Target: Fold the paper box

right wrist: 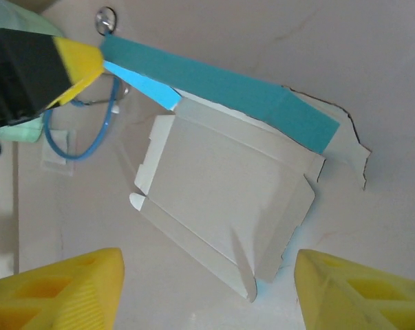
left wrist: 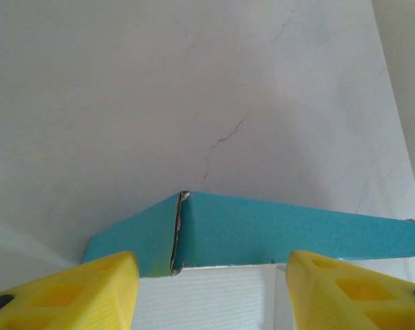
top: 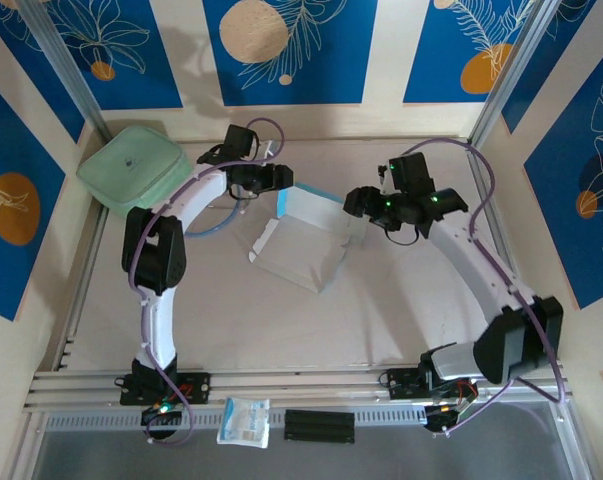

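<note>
The paper box (top: 299, 250) lies unfolded in the middle of the table, white side up, with its far long flap standing up and showing blue. My left gripper (top: 284, 180) is at the left end of that raised flap. In the left wrist view its yellow fingers (left wrist: 76, 292) stand apart on either side of the blue wall's corner (left wrist: 262, 227) and the white panel below it; the gripper (left wrist: 210, 292) is open. My right gripper (top: 353, 203) hovers open at the box's right end, nothing between its fingers (right wrist: 358, 289); the white panel (right wrist: 221, 185) lies ahead of it.
A pale green case (top: 131, 165) sits at the back left corner. A blue cable loop (right wrist: 83, 137) lies left of the box. A small clear packet (top: 244, 422) and a black strip (top: 319, 425) rest on the near rail. Patterned walls close three sides.
</note>
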Available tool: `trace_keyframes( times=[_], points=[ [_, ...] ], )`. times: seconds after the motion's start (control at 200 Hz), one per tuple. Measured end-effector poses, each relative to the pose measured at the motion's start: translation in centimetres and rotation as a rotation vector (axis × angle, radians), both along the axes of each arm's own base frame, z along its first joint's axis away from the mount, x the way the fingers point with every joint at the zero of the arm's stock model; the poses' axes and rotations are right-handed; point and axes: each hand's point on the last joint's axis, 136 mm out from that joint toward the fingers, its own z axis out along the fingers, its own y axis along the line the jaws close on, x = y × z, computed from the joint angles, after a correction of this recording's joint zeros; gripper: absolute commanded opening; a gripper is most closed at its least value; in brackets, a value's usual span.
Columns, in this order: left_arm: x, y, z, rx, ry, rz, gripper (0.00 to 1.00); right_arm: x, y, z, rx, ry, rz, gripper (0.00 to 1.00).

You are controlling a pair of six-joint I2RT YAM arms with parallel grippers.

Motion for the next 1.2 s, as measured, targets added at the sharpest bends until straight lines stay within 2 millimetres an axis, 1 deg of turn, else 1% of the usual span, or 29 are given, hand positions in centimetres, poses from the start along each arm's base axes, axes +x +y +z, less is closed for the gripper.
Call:
trace_keyframes(
  times=[0.075, 0.135, 0.2, 0.35, 0.42, 0.54, 0.59, 0.66, 0.73, 0.825, 0.98, 1.071, 1.131, 1.196],
  points=[
    [-0.1, -0.1, 0.0, -0.004, 0.004, -0.004, 0.53, 1.0, 0.1, -1.0, -0.007, 0.045, -0.017, 0.62],
    [-0.1, -0.2, 0.0, -0.012, 0.001, -0.009, 0.52, 1.9, 0.1, -1.3, -0.008, 0.059, -0.03, 0.61],
    [-0.3, -0.3, -0.5, -0.018, 0.005, -0.013, 0.5, 2.6, 0.3, -1.5, -0.006, 0.07, -0.04, 0.6],
    [-1.4, -0.1, -2.7, -0.021, 0.05, -0.019, 0.48, 3.4, 0.3, -2.4, -0.016, 0.092, -0.056, 0.57],
    [-1.9, 0.0, -3.4, -0.026, 0.067, -0.017, 0.48, 3.7, 0.1, -2.7, -0.032, 0.095, -0.069, 0.58],
    [-2.4, 0.0, -3.5, -0.041, 0.075, -0.015, 0.48, 4.2, -0.3, -3.2, -0.057, 0.096, -0.087, 0.58],
    [-2.5, 0.0, -3.3, -0.046, 0.066, -0.015, 0.49, 4.3, -0.3, -3.4, -0.059, 0.097, -0.088, 0.58],
    [-2.7, 0.1, -2.5, -0.055, 0.047, -0.011, 0.56, 4.5, -0.3, -3.6, -0.062, 0.096, -0.091, 0.57],
    [-2.7, 0.4, -1.4, -0.052, 0.017, 0.003, 0.61, 4.8, -0.3, -4.0, -0.062, 0.1, -0.095, 0.57],
    [-2.2, 1.1, 0.5, -0.027, -0.044, 0.037, 0.65, 5.1, -0.1, -4.4, -0.056, 0.11, -0.106, 0.55],
    [-0.5, 2.2, 3.3, 0.036, -0.12, 0.097, 0.71, 5.7, -0.1, -5.1, -0.059, 0.123, -0.12, 0.55],
    [0.8, 2.0, 4.9, 0.049, -0.146, 0.098, 0.73, 5.8, -0.1, -5.4, -0.062, 0.129, -0.128, 0.54],
    [1.6, 1.6, 5.4, 0.046, -0.156, 0.092, 0.74, 5.9, -0.1, -5.6, -0.06, 0.132, -0.133, 0.54],
    [2.0, 1.3, 5.0, 0.043, -0.142, 0.081, 0.74, 6.0, -0.1, -5.6, -0.058, 0.133, -0.134, 0.53]
  ],
)
